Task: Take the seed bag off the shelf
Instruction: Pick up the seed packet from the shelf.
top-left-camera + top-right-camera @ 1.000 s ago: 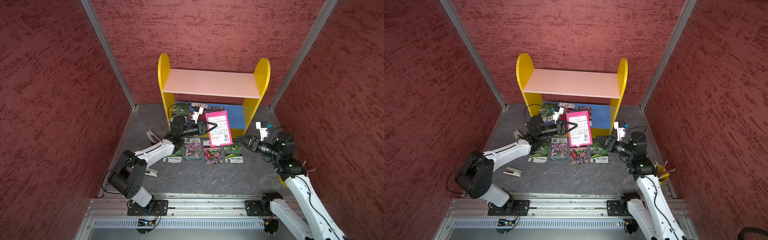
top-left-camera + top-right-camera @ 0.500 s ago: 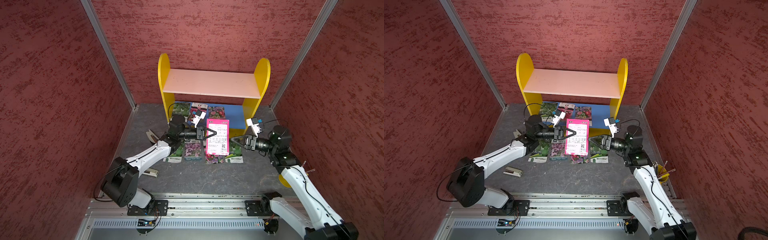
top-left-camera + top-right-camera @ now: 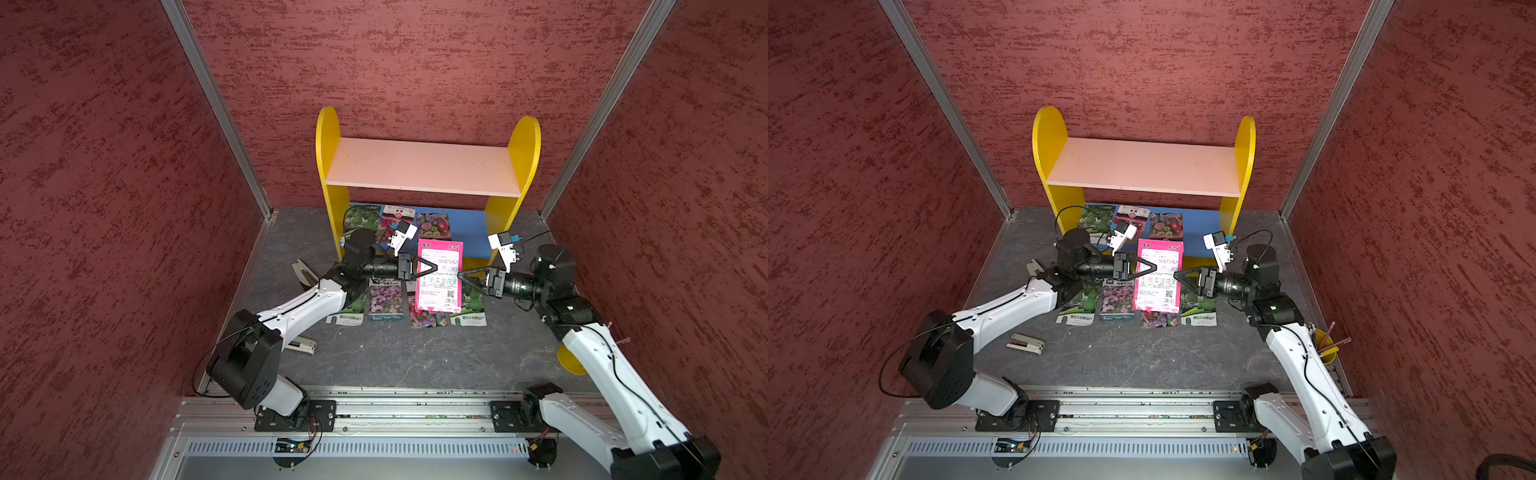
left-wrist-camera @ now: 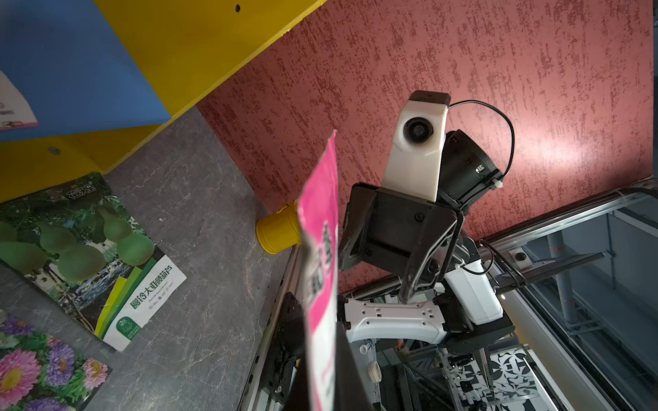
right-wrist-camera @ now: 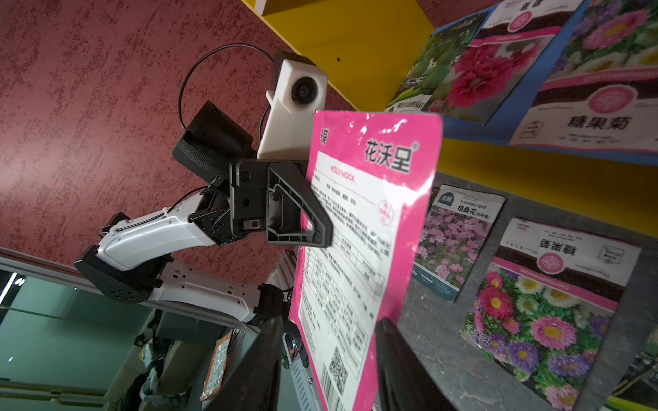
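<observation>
Right wrist view is showing the right claw [image 5: 329, 322] with its fingers [image 5: 260, 363] spread, one standing on each side of the pink bag's [image 5: 356, 231] near edge. The left claw [image 5: 322, 231] is pinching the bag's opposite edge, its jaws pressed together on it. In both top views the bag is hanging upright in the air between the two claws, clear of the shelf [image 3: 422, 166] standing behind them. Four other bags [image 3: 386, 301] are lying on the tabletop [image 3: 395, 357] below the claws, and three more [image 3: 432, 226] are lying on the shelf's blue board [image 3: 469, 232] behind them.
</observation>
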Robot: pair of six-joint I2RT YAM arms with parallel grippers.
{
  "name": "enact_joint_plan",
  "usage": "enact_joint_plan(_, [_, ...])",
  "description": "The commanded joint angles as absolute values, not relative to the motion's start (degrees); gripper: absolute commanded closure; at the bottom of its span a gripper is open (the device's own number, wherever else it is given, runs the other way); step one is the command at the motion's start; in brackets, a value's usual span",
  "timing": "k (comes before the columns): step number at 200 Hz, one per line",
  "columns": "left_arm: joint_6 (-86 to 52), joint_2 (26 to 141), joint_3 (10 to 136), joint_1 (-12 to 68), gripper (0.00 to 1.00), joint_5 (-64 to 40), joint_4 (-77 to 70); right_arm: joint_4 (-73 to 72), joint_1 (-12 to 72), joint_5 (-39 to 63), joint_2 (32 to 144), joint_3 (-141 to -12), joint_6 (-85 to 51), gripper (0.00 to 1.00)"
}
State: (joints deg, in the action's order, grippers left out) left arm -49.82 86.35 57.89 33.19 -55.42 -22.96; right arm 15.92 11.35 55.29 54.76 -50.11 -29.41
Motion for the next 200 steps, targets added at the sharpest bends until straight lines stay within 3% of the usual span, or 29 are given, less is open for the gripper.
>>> enact_joint_plan(1, [-48.98, 85.58, 59.38, 33.52, 1.0, -55.8, -23.42, 18.5, 12.27, 52.47, 55.17, -50.36, -26.6, 0.54])
enact_joint_plan(65, [-50.26, 85.7, 59.82, 33.75, 1.0, -56.22, -25.36, 15.69, 13.62, 51.35, 57.2, -49.27, -27.28, 0.53])
enact_joint_plan(109, [-50.06, 85.51, 59.63, 33.31, 1.0, -55.99, -25.16, 11.95, 14.29, 54.14, 57.05, -48.09, -30.15, 0.93])
enact_joint_plan(133, [-49.51, 85.19, 59.88, 33.16, 0.99, -55.72, -24.2, 8.96, 14.51, 55.12, 56.78, -47.29, -32.46, 1.0])
enact_joint_plan(177, [-45.79, 85.36, 61.48, 32.09, 0.47, -53.09, -16.3, 6.19, 15.22, 53.47, 56.97, -47.11, -35.24, 1.0])
enact_joint_plan(200, [-41.19, 83.07, 62.35, 30.14, 0.12, -50.02, -6.71, 10.03, 16.11, 48.76, 56.47, -48.03, -34.39, 1.0])
